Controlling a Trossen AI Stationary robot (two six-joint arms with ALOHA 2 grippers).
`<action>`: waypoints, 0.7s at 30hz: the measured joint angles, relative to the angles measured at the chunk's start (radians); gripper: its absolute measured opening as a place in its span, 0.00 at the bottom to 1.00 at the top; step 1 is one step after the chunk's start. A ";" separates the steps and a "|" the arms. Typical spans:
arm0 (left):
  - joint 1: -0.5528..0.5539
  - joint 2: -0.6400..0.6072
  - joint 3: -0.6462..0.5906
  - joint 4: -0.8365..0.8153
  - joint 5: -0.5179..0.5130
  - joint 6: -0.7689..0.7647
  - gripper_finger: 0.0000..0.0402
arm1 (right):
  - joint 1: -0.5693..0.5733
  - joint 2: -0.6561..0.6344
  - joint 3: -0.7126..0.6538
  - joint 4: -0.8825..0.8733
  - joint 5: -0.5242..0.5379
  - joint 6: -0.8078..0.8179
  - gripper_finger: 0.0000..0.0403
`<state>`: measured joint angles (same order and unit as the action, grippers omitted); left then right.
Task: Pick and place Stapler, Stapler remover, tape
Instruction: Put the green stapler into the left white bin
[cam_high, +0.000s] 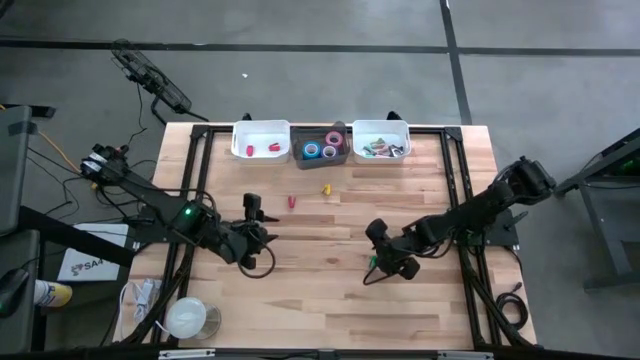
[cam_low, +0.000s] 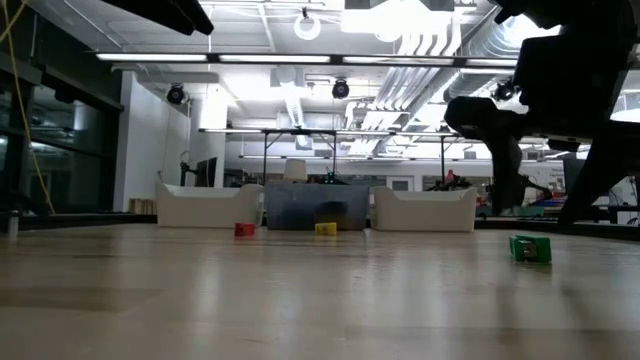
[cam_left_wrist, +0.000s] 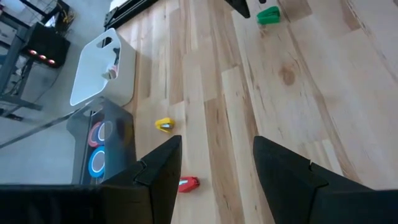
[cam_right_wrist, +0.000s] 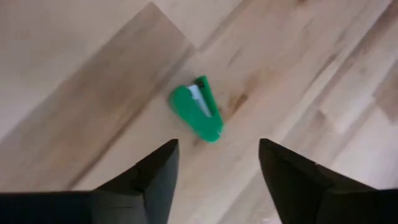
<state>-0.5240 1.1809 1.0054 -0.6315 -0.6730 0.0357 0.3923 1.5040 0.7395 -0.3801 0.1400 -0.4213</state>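
Observation:
A small green stapler (cam_right_wrist: 198, 115) lies flat on the wooden table (cam_high: 330, 300), right of centre; it also shows in the high view (cam_high: 371, 262) and the low view (cam_low: 530, 248). My right gripper (cam_right_wrist: 217, 149) hangs over it, pointing steeply down. It is open, with the stapler just beyond its fingertips and untouched. My left gripper (cam_left_wrist: 217, 142) is held high left of centre (cam_high: 256, 210), open and empty. Several tape rolls (cam_high: 322, 148) sit in the grey middle bin (cam_high: 345, 160) at the far edge.
A white bin (cam_high: 238, 140) with red pieces and a white bin (cam_high: 381, 128) with mixed pieces flank the grey one. A small red piece (cam_high: 291, 202) and a yellow one (cam_high: 325, 187) lie on the table before the bins. A clear cup (cam_high: 190, 318) stands near left.

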 joint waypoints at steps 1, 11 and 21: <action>0.000 0.000 0.000 0.000 0.000 0.000 0.48 | 0.000 0.000 0.000 0.001 0.013 -0.016 0.54; 0.000 0.000 0.000 -0.018 0.001 -0.019 0.48 | 0.001 0.000 0.000 0.006 0.046 -0.188 0.61; 0.000 0.000 0.000 -0.024 0.003 -0.020 0.48 | 0.001 0.036 0.000 0.032 -0.004 -0.216 0.59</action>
<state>-0.5243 1.1809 1.0050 -0.6552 -0.6697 0.0152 0.3935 1.5395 0.7395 -0.3481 0.1360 -0.6373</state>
